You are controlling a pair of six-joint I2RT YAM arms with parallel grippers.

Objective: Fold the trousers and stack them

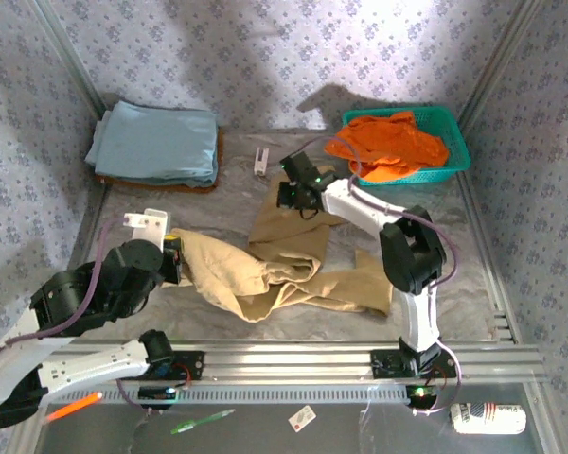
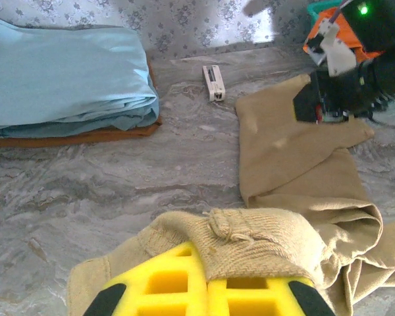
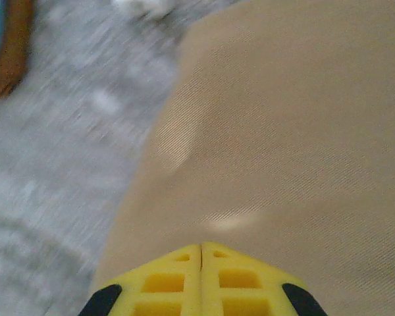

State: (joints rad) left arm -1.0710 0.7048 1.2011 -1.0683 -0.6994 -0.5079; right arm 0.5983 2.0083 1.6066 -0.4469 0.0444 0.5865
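One pair of tan trousers (image 1: pixel 284 270) lies crumpled across the middle of the top view, plain cotton, rumpled and partly doubled over. The bunched part sits lower left of centre. One flat leg runs up toward centre frame.

- Left claw (image 2: pixel 207 283): yellow fingers shut together, with a thick stitched edge of the trousers heaped over the tips. It holds the cloth at the left end of the heap.
- Right claw (image 3: pixel 202 253): fingers pressed shut, pinching the smooth tan cloth at the top of the flat leg.

Table (image 1: pixel 170 203): grey, marbled, slightly wrinkled sheet.
Upper left: folded light blue cloth (image 1: pixel 156 142) resting on a brown layer.
Upper right: teal basket (image 1: pixel 454 142) with an orange garment (image 1: pixel 388 147) in it.
Between them: a small white object (image 1: pixel 262 159).
Walls (image 1: pixel 265 57): pale, with a small floral print.
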